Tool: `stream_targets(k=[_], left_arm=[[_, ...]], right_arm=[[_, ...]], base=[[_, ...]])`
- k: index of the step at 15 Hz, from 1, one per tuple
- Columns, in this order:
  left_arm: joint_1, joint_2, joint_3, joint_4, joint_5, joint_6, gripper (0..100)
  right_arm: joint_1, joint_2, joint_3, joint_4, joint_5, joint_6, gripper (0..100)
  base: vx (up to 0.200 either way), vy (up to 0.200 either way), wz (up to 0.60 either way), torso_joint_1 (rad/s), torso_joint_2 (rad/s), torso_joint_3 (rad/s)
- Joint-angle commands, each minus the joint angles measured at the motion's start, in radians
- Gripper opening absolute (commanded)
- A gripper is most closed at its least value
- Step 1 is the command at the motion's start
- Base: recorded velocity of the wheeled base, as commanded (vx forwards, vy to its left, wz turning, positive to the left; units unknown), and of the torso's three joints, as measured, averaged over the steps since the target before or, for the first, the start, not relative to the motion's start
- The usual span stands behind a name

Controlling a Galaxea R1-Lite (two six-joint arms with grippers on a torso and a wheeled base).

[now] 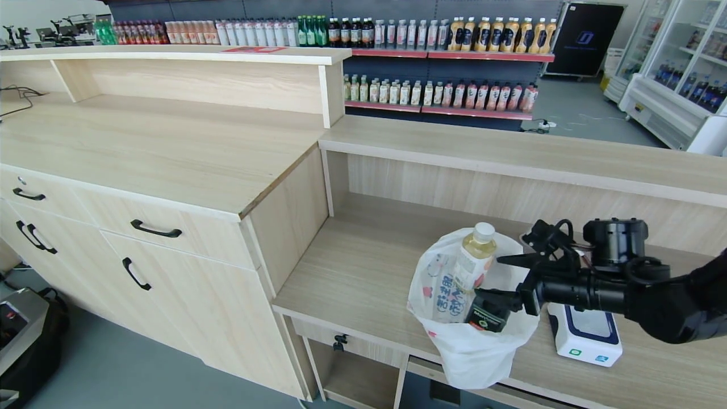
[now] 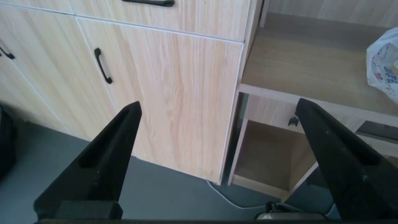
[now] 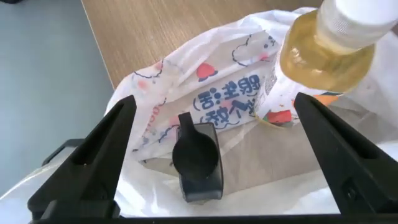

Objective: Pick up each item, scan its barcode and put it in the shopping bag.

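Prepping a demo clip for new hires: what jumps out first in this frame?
The white shopping bag on the lower counter, with a yellow drink bottle sticking out of it and a black container lying inside. The right gripper hangs open at the bag's mouth, over the container, with the white scanner beside the bag. Shelves of bottles stand behind.
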Motion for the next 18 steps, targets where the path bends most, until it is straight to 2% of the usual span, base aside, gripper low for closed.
stream_targets(k=[1, 2, 3, 4, 5, 7, 9, 10, 12, 13, 14, 18], left_arm=[[0.001, 0.000, 0.000, 0.000, 0.000, 0.000, 100], [0.001, 0.000, 0.000, 0.000, 0.001, 0.000, 100], [0.001, 0.000, 0.000, 0.000, 0.001, 0.000, 100], [0.001, 0.000, 0.000, 0.000, 0.001, 0.001, 100], [0.001, 0.000, 0.000, 0.000, 0.001, 0.000, 100], [0.001, 0.000, 0.000, 0.000, 0.000, 0.001, 100], [0.001, 0.000, 0.000, 0.000, 0.001, 0.000, 100], [0.001, 0.000, 0.000, 0.000, 0.001, 0.000, 100], [0.001, 0.000, 0.000, 0.000, 0.000, 0.000, 100], [0.001, 0.000, 0.000, 0.000, 0.000, 0.001, 100], [0.001, 0.000, 0.000, 0.000, 0.001, 0.000, 100], [0.001, 0.000, 0.000, 0.000, 0.001, 0.000, 100]], right_arm=[[-0.035, -0.290, 0.031, 0.121, -0.002, -0.023, 100], [-0.070, -0.399, 0.060, 0.156, -0.002, -0.040, 100], [-0.070, -0.399, 0.060, 0.156, -0.002, -0.040, 100], [-0.139, -0.591, 0.121, 0.164, -0.063, -0.060, 100], [-0.144, -0.654, 0.123, 0.182, -0.135, -0.049, 100], [-0.143, -0.806, 0.104, 0.279, -0.238, 0.069, 100], [-0.138, -0.899, 0.066, 0.423, -0.365, 0.089, 100], [-0.138, -0.915, 0.064, 0.454, -0.419, 0.113, 100], [-0.173, -0.930, 0.083, 0.403, -0.523, 0.198, 100], [-0.218, -0.955, 0.117, 0.381, -0.554, 0.236, 100], [-0.268, -1.025, 0.232, 0.371, -0.588, 0.251, 100], [-0.281, -1.294, 0.528, 0.363, -0.646, 0.279, 100]], base=[[0.000, 0.000, 0.00, 0.000, 0.00, 0.000], [0.000, 0.000, 0.00, 0.000, 0.00, 0.000], [0.000, 0.000, 0.00, 0.000, 0.00, 0.000], [0.000, 0.000, 0.00, 0.000, 0.00, 0.000], [0.000, 0.000, -0.60, 0.002, 0.01, 0.002], [0.000, 0.000, -0.60, -0.010, 0.00, 0.007], [0.000, 0.000, -0.60, 0.005, 0.01, -0.002], [0.000, 0.000, -0.60, 0.002, 0.00, 0.002], [0.000, 0.000, 0.00, 0.000, 0.00, 0.000], [0.000, 0.000, 0.00, 0.000, 0.00, 0.000], [0.000, 0.000, 0.00, 0.000, 0.00, 0.000], [0.000, 0.000, 0.00, 0.000, 0.00, 0.000]])
